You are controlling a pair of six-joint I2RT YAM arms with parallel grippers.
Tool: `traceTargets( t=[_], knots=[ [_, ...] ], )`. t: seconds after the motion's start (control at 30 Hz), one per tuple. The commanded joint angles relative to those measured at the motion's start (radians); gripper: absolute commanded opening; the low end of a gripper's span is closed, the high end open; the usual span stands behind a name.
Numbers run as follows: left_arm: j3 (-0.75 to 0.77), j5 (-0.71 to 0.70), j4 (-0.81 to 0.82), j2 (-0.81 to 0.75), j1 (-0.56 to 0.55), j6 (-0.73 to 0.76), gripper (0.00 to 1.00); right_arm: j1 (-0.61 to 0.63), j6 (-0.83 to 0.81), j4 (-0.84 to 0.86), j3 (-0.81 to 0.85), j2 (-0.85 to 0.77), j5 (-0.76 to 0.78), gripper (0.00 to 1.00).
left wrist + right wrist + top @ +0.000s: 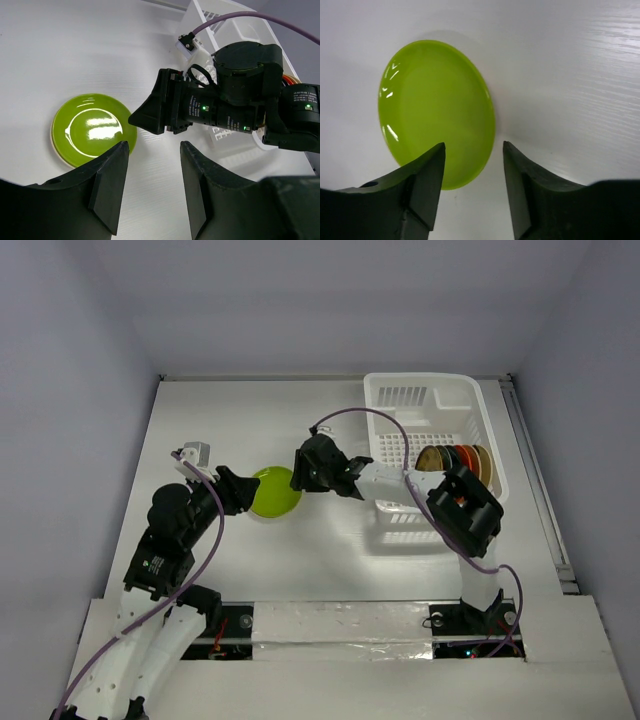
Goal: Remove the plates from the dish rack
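Note:
A lime green plate (275, 491) lies flat on the table left of the white dish rack (415, 382). In the left wrist view the green plate (92, 129) appears to rest on a cream plate whose rim shows beneath it. My left gripper (247, 492) is open and empty at the plate's left edge. My right gripper (299, 478) is open and empty just above the plate's right edge; the plate (437, 112) lies left of centre in its wrist view. Several plates (458, 460), tan, dark and orange-red, stand on edge in the rack's right half.
The right arm's forearm (465, 510) crosses over the rack's near side. The right wrist body (210, 107) sits close in front of my left gripper (154, 150). Grey walls enclose the table on three sides.

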Motion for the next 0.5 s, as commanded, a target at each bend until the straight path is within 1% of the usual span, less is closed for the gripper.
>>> traceTargets(
  t=[0.0,0.07,0.1,0.13,0.17,0.2,0.23,0.27,0.3,0.33,0.43,0.47],
  knots=[
    [0.015,0.013,0.047,-0.015,-0.003,0.006,0.43,-0.001,-0.033,-0.041,-0.008,-0.086,0.083,0.57],
    [0.015,0.014,0.047,-0.015,-0.003,0.006,0.43,-0.001,-0.056,-0.093,-0.003,-0.114,0.118,0.58],
    [0.015,0.013,0.049,-0.015,-0.003,0.006,0.43,-0.001,-0.064,-0.113,-0.003,-0.152,0.164,0.57],
    [0.015,0.013,0.047,-0.015,-0.003,0.006,0.42,-0.001,-0.073,-0.131,-0.005,-0.178,0.193,0.53],
    [0.016,0.013,0.047,-0.015,-0.003,0.006,0.43,-0.001,-0.090,-0.165,-0.012,-0.209,0.224,0.34],
    [0.015,0.014,0.047,-0.015,-0.003,0.006,0.43,-0.001,-0.099,-0.183,-0.026,-0.279,0.303,0.22],
    [0.015,0.014,0.049,-0.015,-0.003,0.006,0.43,-0.001,-0.110,-0.205,-0.031,-0.316,0.346,0.11],
    [0.013,0.014,0.047,-0.015,-0.003,0.006,0.43,-0.001,-0.131,-0.264,-0.032,-0.351,0.388,0.00],
    [0.015,0.013,0.049,-0.015,-0.003,0.006,0.42,-0.013,-0.142,-0.297,-0.034,-0.385,0.461,0.00],
    [0.013,0.016,0.047,-0.017,-0.003,0.006,0.42,-0.025,-0.153,-0.327,-0.043,-0.448,0.489,0.00],
    [0.015,0.014,0.047,-0.017,-0.003,0.006,0.41,-0.106,-0.183,-0.455,-0.075,-0.554,0.534,0.00],
    [0.015,0.016,0.047,-0.019,-0.003,0.006,0.39,-0.132,-0.191,-0.505,-0.087,-0.580,0.540,0.00]
  ],
)
